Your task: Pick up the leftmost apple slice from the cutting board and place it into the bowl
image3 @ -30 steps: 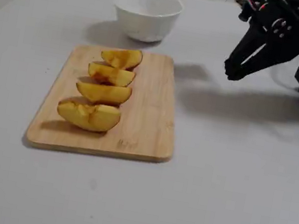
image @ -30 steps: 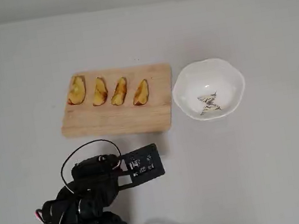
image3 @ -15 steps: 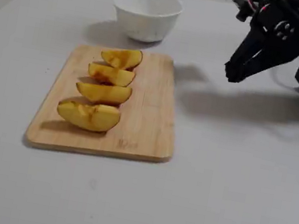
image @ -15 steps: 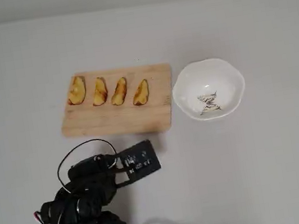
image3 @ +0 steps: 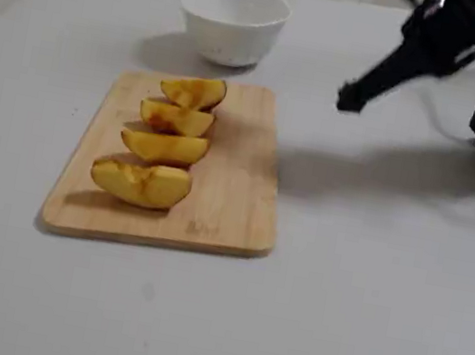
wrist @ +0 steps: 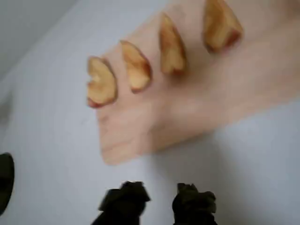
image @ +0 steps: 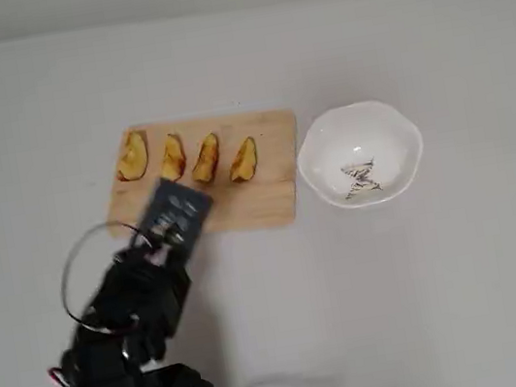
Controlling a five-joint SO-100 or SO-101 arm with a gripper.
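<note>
Released black fingers (wrist: pixel 126 199) are hovering empty; the leftmost apple slice (image: pixel 132 156) is lying lengthwise near-to-far on the cutting board (image: pixel 268 197); the bowl (image: pixel 394 123) is sitting empty.

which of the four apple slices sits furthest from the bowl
The leftmost apple slice in the overhead view: broadest, roundish, at the cutting board's end opposite the bowl.

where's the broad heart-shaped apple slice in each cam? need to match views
Overhead view: leftmost apple slice, far left of the cutting board.
Wrist view: left end of the row, at the board's edge.
Fixed view: nearest the camera.
Shared landmark: the cutting board, visible in all three.
</note>
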